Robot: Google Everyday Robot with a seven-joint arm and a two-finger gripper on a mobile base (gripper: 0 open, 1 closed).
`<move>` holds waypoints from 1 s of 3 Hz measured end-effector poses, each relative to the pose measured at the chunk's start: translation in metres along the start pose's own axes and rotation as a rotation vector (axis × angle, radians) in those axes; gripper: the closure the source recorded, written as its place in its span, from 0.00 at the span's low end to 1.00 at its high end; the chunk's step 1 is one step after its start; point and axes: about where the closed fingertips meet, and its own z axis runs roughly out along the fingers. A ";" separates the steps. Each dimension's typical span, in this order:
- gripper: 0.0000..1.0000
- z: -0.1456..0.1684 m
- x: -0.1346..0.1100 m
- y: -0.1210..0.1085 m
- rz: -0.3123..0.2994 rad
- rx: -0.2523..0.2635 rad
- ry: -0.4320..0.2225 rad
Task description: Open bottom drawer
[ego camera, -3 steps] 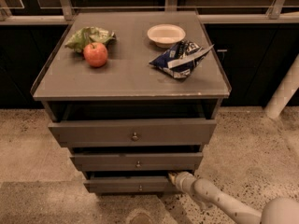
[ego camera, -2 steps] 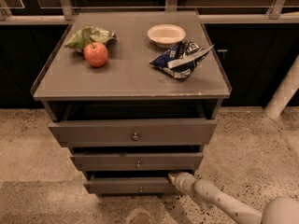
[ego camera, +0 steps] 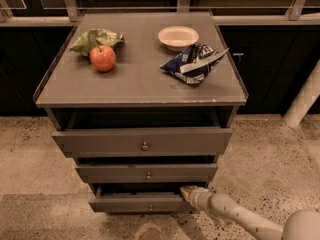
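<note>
The bottom drawer [ego camera: 135, 203] is the slimmest grey-brown front of three, with a tiny round knob [ego camera: 150, 207] at its centre. It stands pulled out a little, with a dark gap above its top edge. My gripper [ego camera: 186, 192] sits at the drawer's upper right corner, its tip against the top edge of the front panel. The white arm [ego camera: 240, 219] runs from it toward the lower right.
The mid drawer [ego camera: 147, 172] and the widest top drawer [ego camera: 142, 141] are above it, each slightly out. On the cabinet top lie an apple [ego camera: 102, 58], a green bag [ego camera: 95, 38], a white bowl [ego camera: 178, 36] and a blue chip bag [ego camera: 194, 63]. A white post [ego camera: 305, 96] stands at right.
</note>
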 end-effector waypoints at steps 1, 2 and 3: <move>1.00 0.005 0.007 0.002 -0.007 -0.026 0.042; 1.00 0.003 0.017 0.007 0.002 -0.053 0.069; 1.00 0.002 0.016 0.007 0.002 -0.053 0.069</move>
